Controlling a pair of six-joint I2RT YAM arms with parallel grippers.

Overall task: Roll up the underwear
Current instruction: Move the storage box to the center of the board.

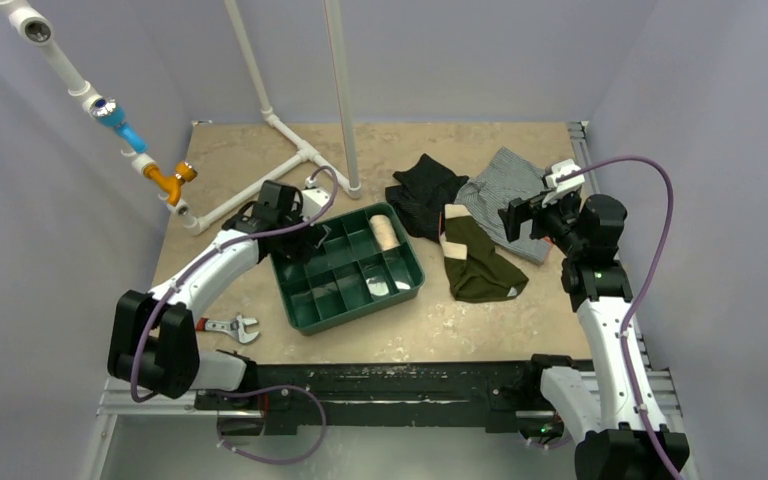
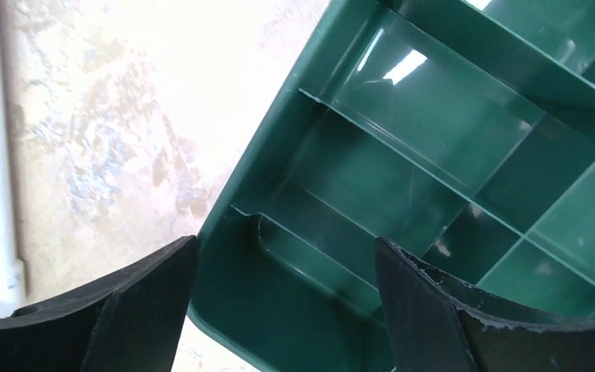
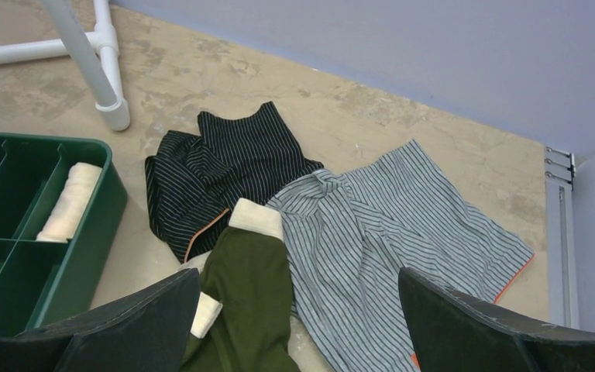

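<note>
The olive-green underwear (image 1: 482,262) with a cream waistband lies flat on the table right of the green tray; it also shows in the right wrist view (image 3: 252,298), between the black and grey striped garments. My right gripper (image 1: 520,215) hovers open and empty above its right side, over the grey garment's edge; in the right wrist view the gripper (image 3: 298,310) frames the underwear and grey cloth. My left gripper (image 1: 305,243) is open and empty at the tray's far-left corner; in its wrist view (image 2: 287,302) the jaws straddle the tray rim.
A green divided tray (image 1: 405,290) holds a cream roll (image 1: 384,233). A black striped garment (image 1: 422,193) and a grey striped garment (image 1: 505,185) lie behind the underwear. A white PVC frame (image 1: 300,150) stands at the back. A wrench (image 1: 232,326) lies at the near left.
</note>
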